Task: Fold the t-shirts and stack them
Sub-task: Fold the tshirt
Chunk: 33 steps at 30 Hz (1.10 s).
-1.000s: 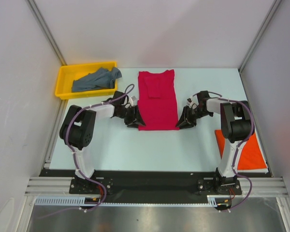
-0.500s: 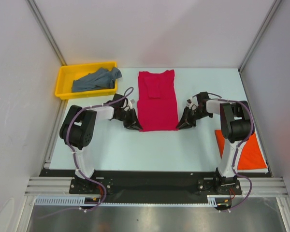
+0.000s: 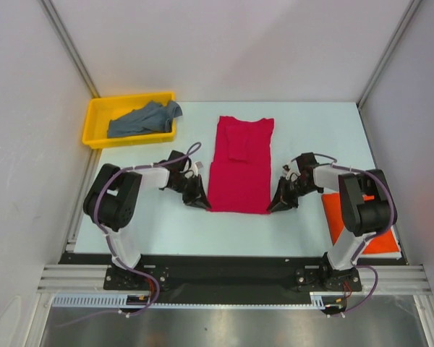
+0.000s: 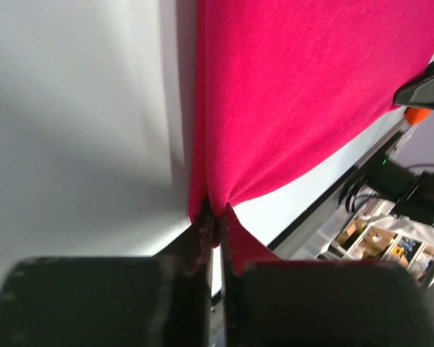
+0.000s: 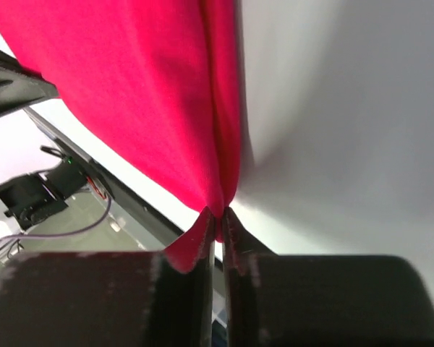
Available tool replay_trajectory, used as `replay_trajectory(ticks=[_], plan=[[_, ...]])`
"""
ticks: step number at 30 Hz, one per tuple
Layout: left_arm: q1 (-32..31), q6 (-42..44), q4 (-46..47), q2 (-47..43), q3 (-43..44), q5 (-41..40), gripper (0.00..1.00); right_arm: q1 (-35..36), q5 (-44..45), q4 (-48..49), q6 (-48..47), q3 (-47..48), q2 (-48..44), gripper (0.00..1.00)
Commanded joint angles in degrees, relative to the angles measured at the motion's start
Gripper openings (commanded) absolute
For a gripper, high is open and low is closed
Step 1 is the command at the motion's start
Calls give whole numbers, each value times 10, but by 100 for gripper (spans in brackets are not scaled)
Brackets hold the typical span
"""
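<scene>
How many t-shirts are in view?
3. A crimson-pink t-shirt lies mid-table, its near corners pinched by the left gripper and right gripper; a grey-blue t-shirt sits in the yellow tray; an orange-red t-shirt lies near right, partly under the right arm.

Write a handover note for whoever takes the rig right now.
Grippers: the left gripper is shut on the near left corner of the crimson-pink shirt; the right gripper is shut on its near right corner.
Things: crimson-pink shirt flat in the middle, sleeves folded in. The orange-red shirt lies folded at the near right. The grey-blue shirt lies crumpled in the yellow tray.
Done: orange-red folded.
Left: finish and stack crimson-pink, then grey-blue.
</scene>
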Motion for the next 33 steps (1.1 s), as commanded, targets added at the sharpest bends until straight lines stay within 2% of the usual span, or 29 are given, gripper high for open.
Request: replay_trajectory(ticks=[1, 3, 4, 7, 9, 10, 13, 15, 16, 17, 18, 20, 22, 27, 33], plan=[[-20, 18, -33, -43, -36, 1, 12, 6, 26, -22, 16, -38, -47, 12], [-26, 20, -44, -62, -43, -4, 23, 6, 42, -42, 10, -38, -64, 15], [-26, 29, -55, -68, -41, -12, 34, 2, 52, -52, 6, -35, -71, 17], [-26, 75, -125, -90, 5, -75, 45, -7, 103, -105, -13, -5, -102, 29], [-26, 96, -178, -101, 52, -116, 45, 1, 142, -153, -29, 24, -118, 34], [-28, 106, -194, -109, 67, -124, 44, 6, 145, -165, -36, 48, -123, 38], [-50, 108, -201, -112, 96, -71, 36, 37, 95, -147, -31, 63, -129, 37], [-64, 96, -191, -111, 101, -32, 32, 77, 13, -95, -3, 72, -112, 31], [-65, 68, -163, -115, 91, -3, 31, 91, -17, -77, 7, 75, -81, 24], [-64, 51, -96, -112, 65, 17, 29, 104, -40, -59, 25, 85, -59, 21], [-65, 33, -70, -104, 58, 35, 27, 130, -62, -32, 32, 91, -43, 12], [-67, -12, -6, -70, 49, 88, 20, 149, -68, -11, 39, 108, 0, 7], [-69, -32, 25, -55, 46, 105, 20, 164, -68, 8, 43, 116, 26, 3], [-72, -15, 27, -6, 42, 87, 19, 177, -70, 21, 46, 130, 73, 1], [-72, 62, -45, 20, 52, 6, 19, 181, -44, 12, 25, 119, 88, 1]])
